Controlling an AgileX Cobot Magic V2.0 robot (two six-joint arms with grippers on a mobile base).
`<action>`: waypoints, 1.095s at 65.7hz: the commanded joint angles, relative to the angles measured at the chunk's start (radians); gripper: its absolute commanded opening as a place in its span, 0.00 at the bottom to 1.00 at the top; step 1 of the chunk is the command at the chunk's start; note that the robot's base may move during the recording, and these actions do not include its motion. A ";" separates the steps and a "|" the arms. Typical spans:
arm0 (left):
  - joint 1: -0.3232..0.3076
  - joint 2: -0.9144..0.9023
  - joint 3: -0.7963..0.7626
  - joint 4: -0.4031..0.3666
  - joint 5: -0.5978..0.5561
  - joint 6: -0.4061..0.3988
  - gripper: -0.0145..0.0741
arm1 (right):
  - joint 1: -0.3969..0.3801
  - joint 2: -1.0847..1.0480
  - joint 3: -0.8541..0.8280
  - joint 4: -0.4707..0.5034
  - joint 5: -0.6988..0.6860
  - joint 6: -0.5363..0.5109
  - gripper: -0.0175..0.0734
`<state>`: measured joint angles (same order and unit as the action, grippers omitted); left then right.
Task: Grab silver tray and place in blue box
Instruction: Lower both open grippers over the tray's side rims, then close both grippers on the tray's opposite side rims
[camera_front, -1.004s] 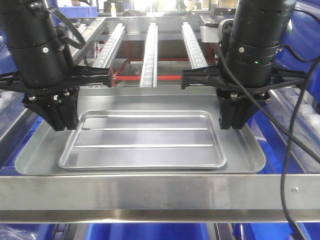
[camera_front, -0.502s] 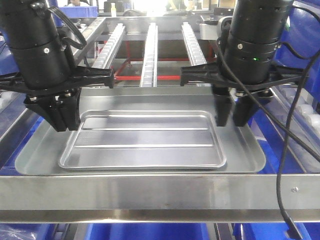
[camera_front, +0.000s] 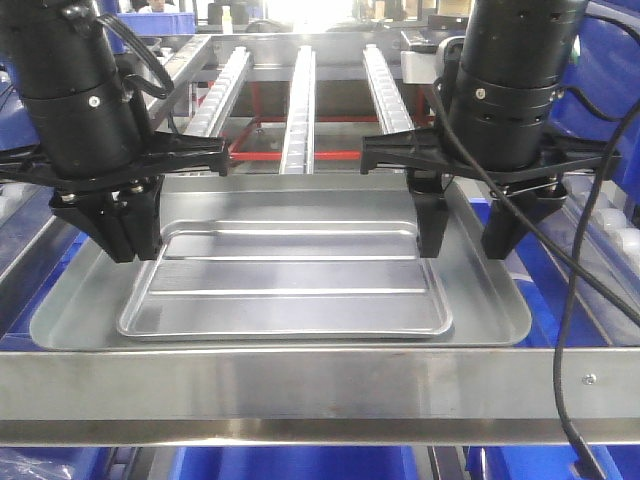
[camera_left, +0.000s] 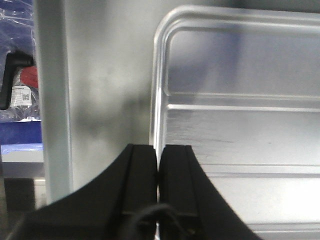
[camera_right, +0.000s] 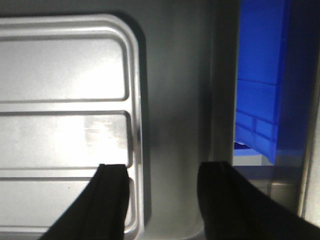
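on my feed the left gripper is pinched tight on the left rim of the silver tray. its fingers are pressed together and the rim edge runs into the slit between them. the tray's lying flat inside the bigger grey tray, just behind the front metal bar. the right gripper is spread wide and straddles the tray's right rim, one finger over the tray floor, the other over the grey tray. the blue box shows past the grey tray's right edge, lower down.
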<state>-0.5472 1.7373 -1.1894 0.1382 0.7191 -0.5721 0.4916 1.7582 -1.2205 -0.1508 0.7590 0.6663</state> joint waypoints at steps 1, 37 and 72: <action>-0.008 -0.045 -0.032 0.005 -0.027 -0.002 0.16 | 0.001 -0.046 -0.036 -0.007 -0.019 0.001 0.67; -0.008 -0.045 -0.032 0.005 -0.020 -0.002 0.16 | 0.001 -0.046 -0.036 -0.007 -0.012 0.001 0.67; -0.008 -0.045 -0.032 0.010 -0.018 -0.027 0.58 | 0.001 -0.046 -0.036 -0.006 -0.017 0.001 0.67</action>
<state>-0.5472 1.7373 -1.1894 0.1382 0.7210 -0.5879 0.4916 1.7582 -1.2205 -0.1490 0.7655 0.6663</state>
